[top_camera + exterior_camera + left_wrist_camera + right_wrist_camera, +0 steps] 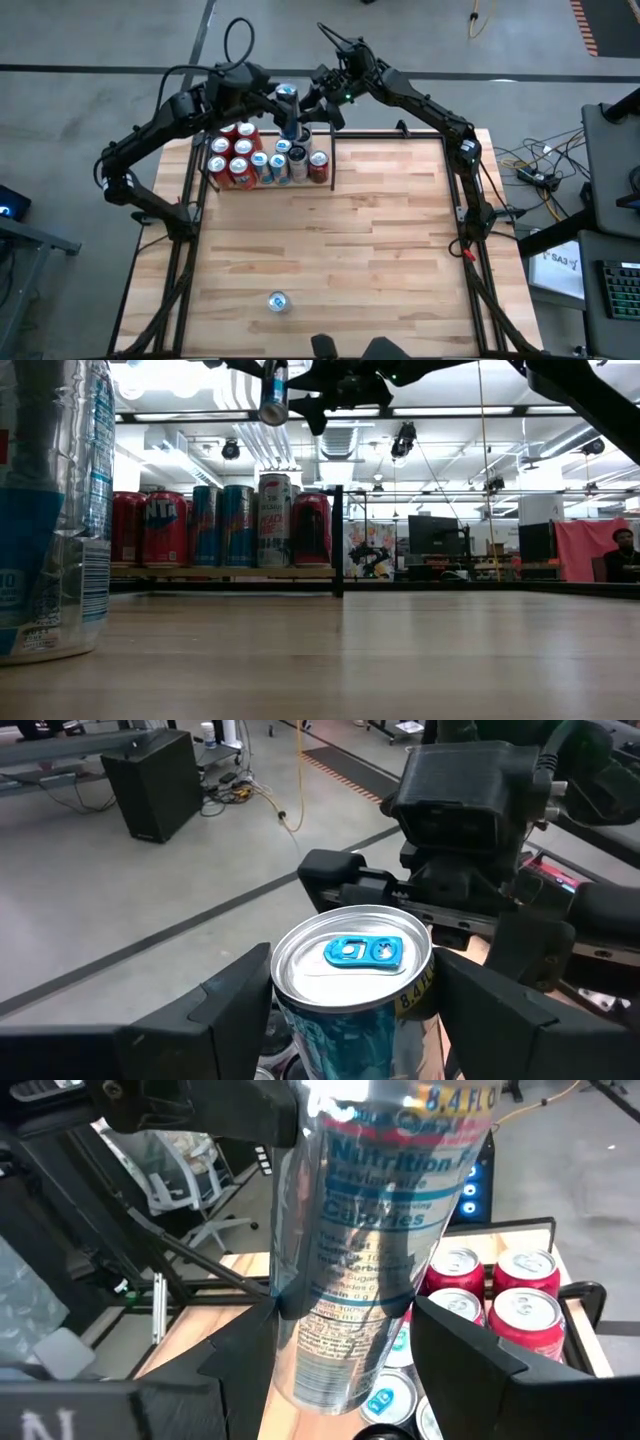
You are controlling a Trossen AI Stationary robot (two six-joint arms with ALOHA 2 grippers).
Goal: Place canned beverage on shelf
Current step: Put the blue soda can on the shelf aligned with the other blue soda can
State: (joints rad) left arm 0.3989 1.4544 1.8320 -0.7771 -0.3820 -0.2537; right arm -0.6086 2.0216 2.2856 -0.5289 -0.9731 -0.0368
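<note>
Both grippers are clamping one slim blue-and-silver aluminium can point(287, 103) above the black-framed, wood-floored shelf point(322, 150): left gripper point(345, 1010) gripping near its top, right gripper point(335, 1355) gripping its lower body, over the shelved cans point(262, 160).

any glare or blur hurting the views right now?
Low view: the near can fills the left edge, soft and out of focus; ceiling lights blow out. Right wrist view: the held can has a glare streak. High view: evenly lit.

A grey concrete floor point(90, 40) surrounds the counter point(330, 240), with ceiling strip lights point(440, 410), a monitor point(432, 536) and a black speaker box point(155, 782) beyond.
</note>
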